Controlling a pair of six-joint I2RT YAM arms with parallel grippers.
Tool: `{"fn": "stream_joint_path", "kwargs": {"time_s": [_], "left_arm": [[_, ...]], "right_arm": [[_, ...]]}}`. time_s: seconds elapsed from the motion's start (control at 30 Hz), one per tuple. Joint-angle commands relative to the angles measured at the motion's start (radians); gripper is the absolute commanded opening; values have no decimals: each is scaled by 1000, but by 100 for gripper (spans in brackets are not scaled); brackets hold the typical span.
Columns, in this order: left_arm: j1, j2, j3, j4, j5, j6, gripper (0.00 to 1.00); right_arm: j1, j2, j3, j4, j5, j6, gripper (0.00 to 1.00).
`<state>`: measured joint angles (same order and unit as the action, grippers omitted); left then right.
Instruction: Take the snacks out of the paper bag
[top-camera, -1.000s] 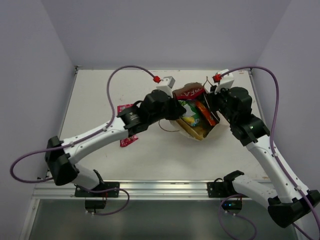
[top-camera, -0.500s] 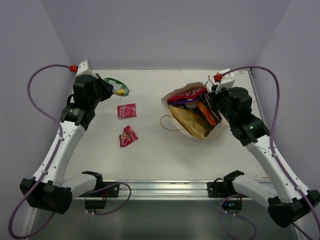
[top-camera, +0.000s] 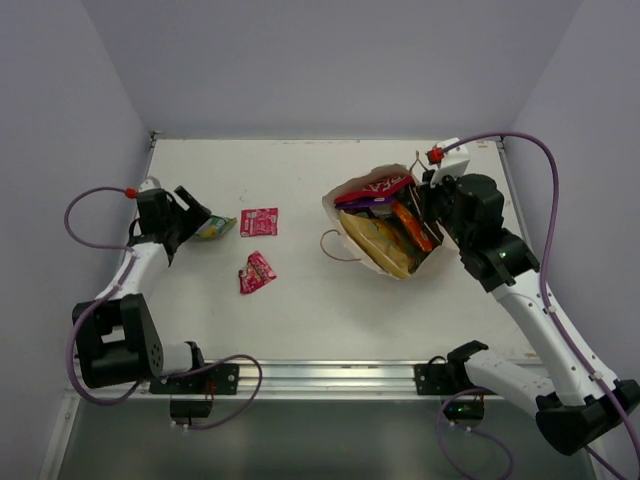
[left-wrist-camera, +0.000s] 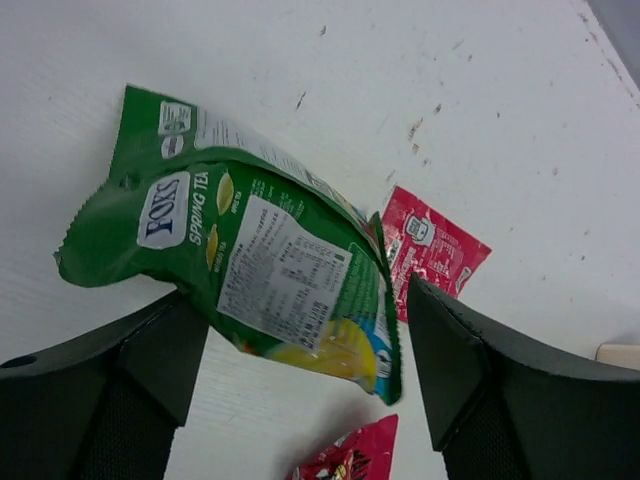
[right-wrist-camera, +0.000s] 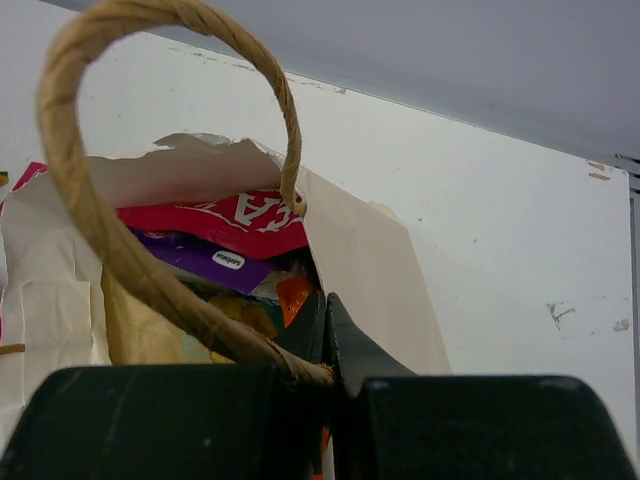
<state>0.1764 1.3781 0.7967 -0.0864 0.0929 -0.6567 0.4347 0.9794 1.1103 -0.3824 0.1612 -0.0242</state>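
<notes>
My left gripper (left-wrist-camera: 300, 300) stood wide open at the left side of the desk (top-camera: 300, 320). Its fingers sat either side of a green packet (left-wrist-camera: 250, 250) just released and still falling to the surface, though I could not tell whether either finger touched it. A square red packet (top-camera: 258, 222) and a crumpled pink packet (top-camera: 256, 272) lay near it. My right gripper (right-wrist-camera: 325, 320) was pinched shut on the rim of the paper bag (right-wrist-camera: 365, 270), beside its string handle (right-wrist-camera: 90, 200). The bag sat right of centre with its mouth gaping, and inside were a yellow chip bag (top-camera: 378, 243), a red pouch (right-wrist-camera: 230, 220) and a purple packet (right-wrist-camera: 200, 260).
</notes>
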Motion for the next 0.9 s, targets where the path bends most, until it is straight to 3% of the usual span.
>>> {"fn": "stream_joint_path", "kwargs": {"time_s": [0.0,0.13,0.23,0.27,0.47,0.57,0.73,0.87], "left_arm": [[6,-151,-54,89,33,15,86],[-23,-325,-38,-1,158,43,89],[-158,-402,48,-56,148,11,91],[-286,-407,103,-65,133,5,91],[-693,-289,314,-69,39,51,86],[-829,-182,419,-41,37,195,84],[-1007,-1,574,-53,86,590,84],[-1065,81,593,-56,102,796,79]], "right_arm": [[1,11,29,-41,-5,-17,0],[6,36,54,-67,-3,-23,0],[16,42,71,-70,-2,-23,0],[18,42,75,-70,-2,-22,0],[44,45,111,-91,14,-39,0],[53,38,125,-99,17,-52,0],[59,21,129,-101,-6,-59,0],[62,15,138,-105,-12,-59,0]]}}
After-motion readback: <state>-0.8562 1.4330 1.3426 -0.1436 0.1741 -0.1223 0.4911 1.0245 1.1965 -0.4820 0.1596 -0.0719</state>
